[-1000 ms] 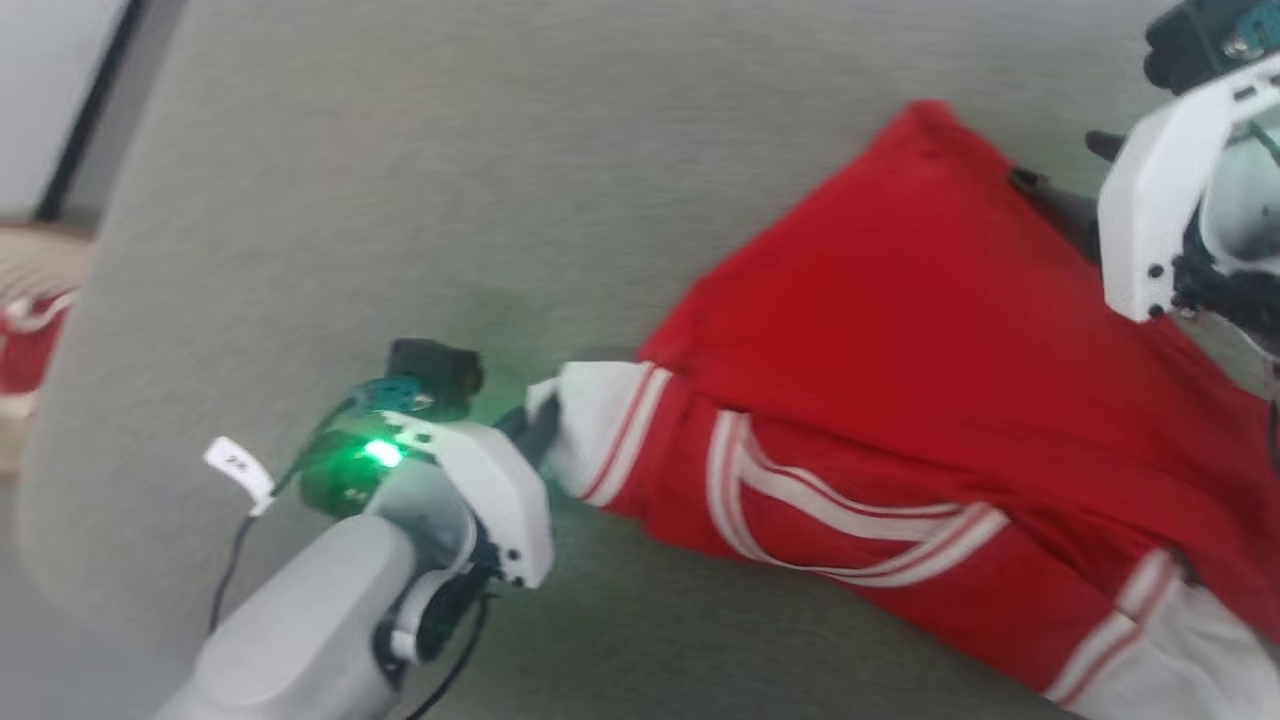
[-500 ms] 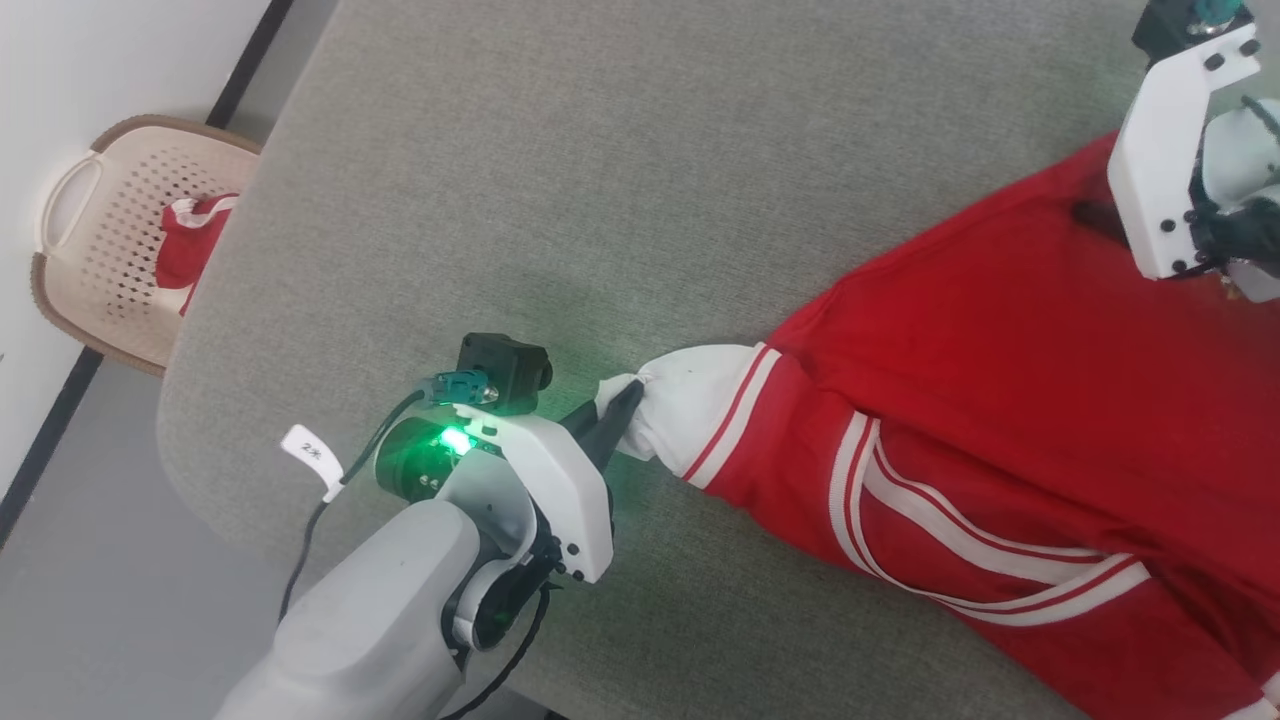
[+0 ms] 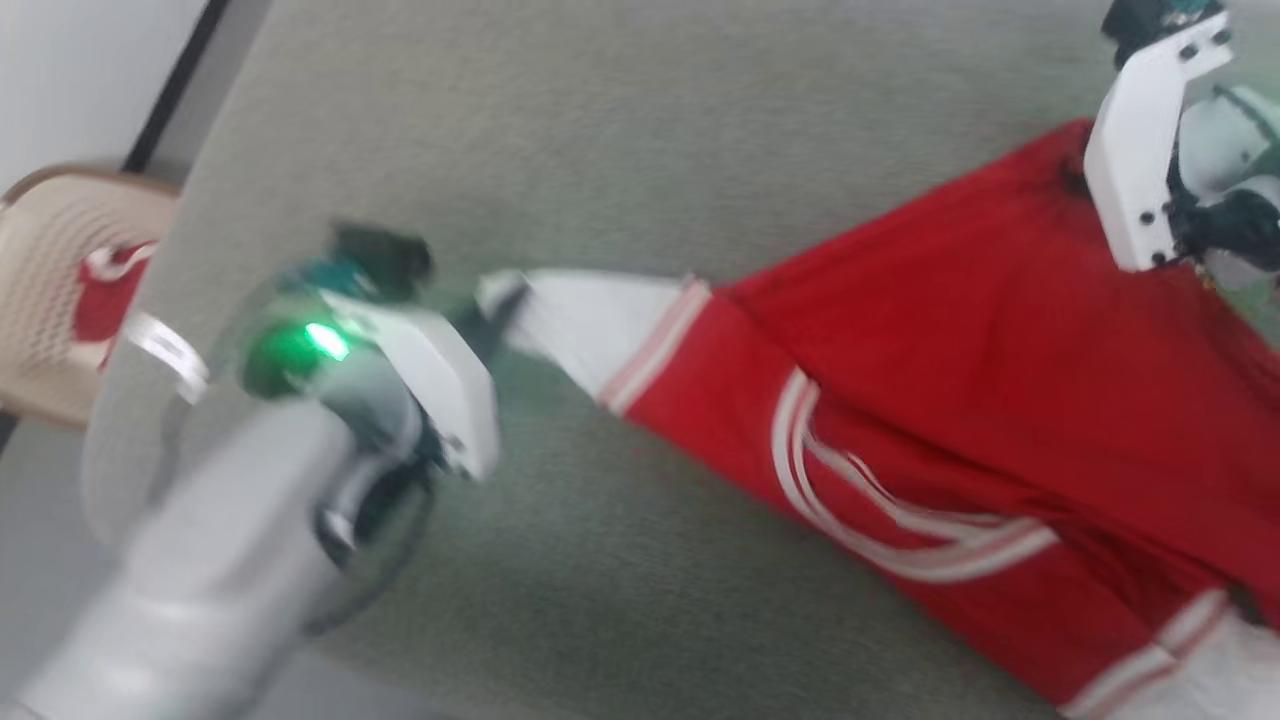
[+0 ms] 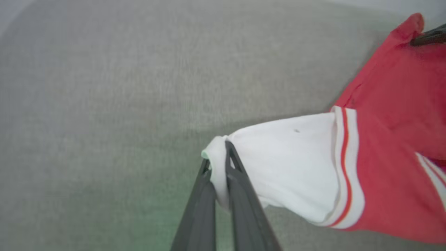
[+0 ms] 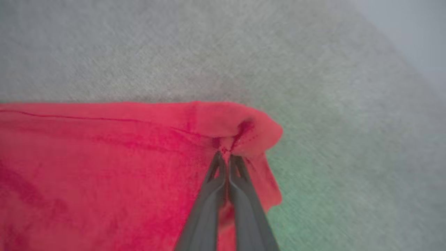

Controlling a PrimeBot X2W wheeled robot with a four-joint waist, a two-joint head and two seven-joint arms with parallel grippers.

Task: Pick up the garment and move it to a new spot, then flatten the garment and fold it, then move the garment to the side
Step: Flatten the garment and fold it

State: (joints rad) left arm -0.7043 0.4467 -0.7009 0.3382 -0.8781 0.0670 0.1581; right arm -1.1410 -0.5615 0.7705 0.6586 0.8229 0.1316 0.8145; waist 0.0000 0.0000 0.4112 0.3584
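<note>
Left gripper (image 4: 217, 153): pinching the tip of the white sleeve (image 4: 289, 160), pressing together on a thin fold with very little cloth caught.
Right gripper (image 5: 224, 155): clamping a bunched red hem corner (image 5: 244, 129), squeezing tight on the fabric.
Garment (image 3: 950, 380): lying across the grey cushion (image 3: 600, 120), spanning between the two grips and running out past the lower right of the head view (far sleeve partly cut off there).

Risks, judging from here:
- Holding so little of the sleeve, so risking a slip-out on any sharp pull apart.
- Gripping a sleeve on one side and a hem corner on the other, not matching points. Likely sagging and twisting in the middle on a lift, spoiling the flattening.
- Possibly dragging the loose far sleeve along the cushion and tucking it under.
- Working near the cushion's left edge. Risking the sleeve hanging off if carried further that way.
</note>
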